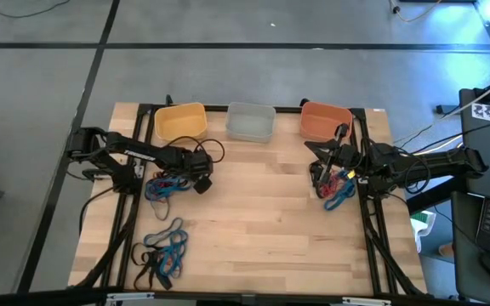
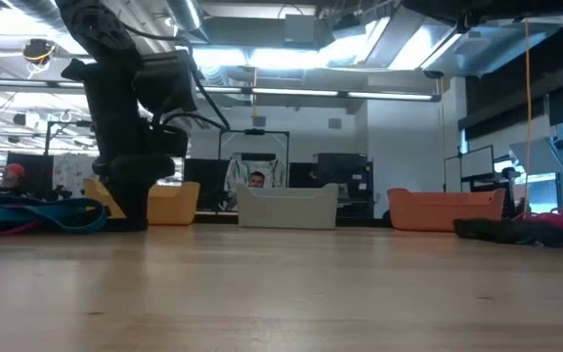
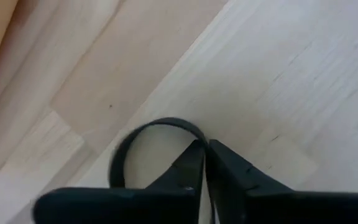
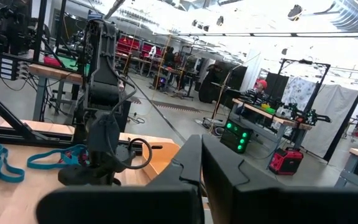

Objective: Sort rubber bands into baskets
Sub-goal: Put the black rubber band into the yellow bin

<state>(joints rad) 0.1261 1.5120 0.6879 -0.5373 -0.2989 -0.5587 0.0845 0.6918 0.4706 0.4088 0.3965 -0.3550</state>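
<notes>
Item: rubber bands, mixed black, blue and red-orange. Three lots are lying on the wooden table (image 1: pixel 262 212). One tangle (image 1: pixel 162 186) is sitting left of centre in the high view, just below the left arm. A second cluster (image 1: pixel 163 252) is resting at lower left, well apart from the baskets. A third heap (image 1: pixel 337 189) is lying at right of centre, under the right arm.

Item: baskets, three, lined along the table's upper edge: yellow basket (image 1: pixel 179 122), pale grey basket (image 1: pixel 251 122), orange basket (image 1: pixel 325 121). No bands are showing inside any of them in the high view.

Item: left gripper (image 3: pixel 205 155). It is pointing down at the table beside the first tangle, with its fingers pressed together on a single black band (image 3: pixel 143 138), whose free arc is curling out to one side in the wrist view.

Item: right gripper (image 4: pixel 201 152). It is waiting over the third heap, jaws pressed together; nothing is showing between them.

Handling note, judged: the bands are looking very light, soft and floppy, with no stiffness to resist a pinch. They are likely snagging on neighbours when lifted from a pile. Best hold is a pinch across one strand of a single loop at a pile's outer edge, as the left gripper is doing, letting the remainder dangle.
</notes>
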